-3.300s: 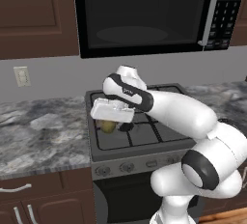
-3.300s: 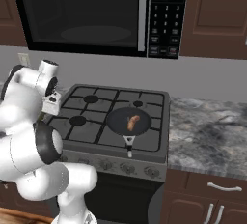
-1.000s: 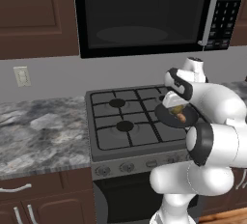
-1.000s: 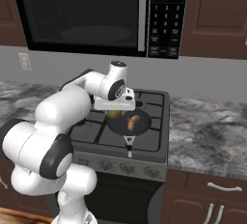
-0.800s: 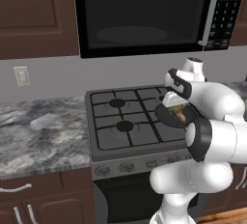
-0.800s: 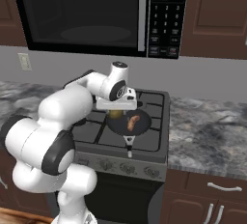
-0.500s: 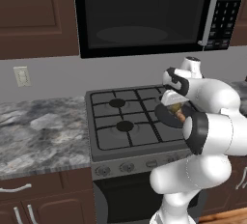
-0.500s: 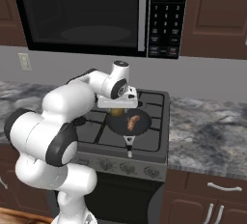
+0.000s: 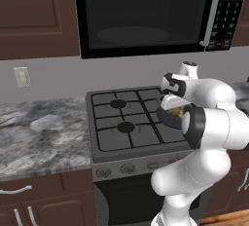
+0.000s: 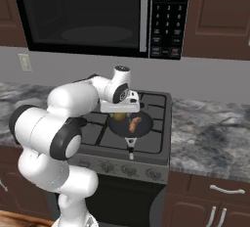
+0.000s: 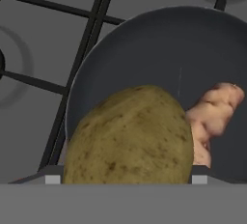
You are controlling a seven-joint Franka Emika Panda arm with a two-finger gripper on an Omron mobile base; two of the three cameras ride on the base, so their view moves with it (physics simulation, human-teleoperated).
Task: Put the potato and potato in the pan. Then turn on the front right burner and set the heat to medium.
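While hovering over the frying pan (image 10: 131, 127) on the stove (image 10: 151, 143), gripper (image 10: 119, 115) clamped wide on the olive-yellow potato (image 11: 130, 136); orange-brown potato (image 11: 214, 114) already lying inside, just beside.

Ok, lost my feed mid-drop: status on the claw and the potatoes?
Claw over the pan, round potato between its jaws. Orange potato already in the pan. Nothing in the way.
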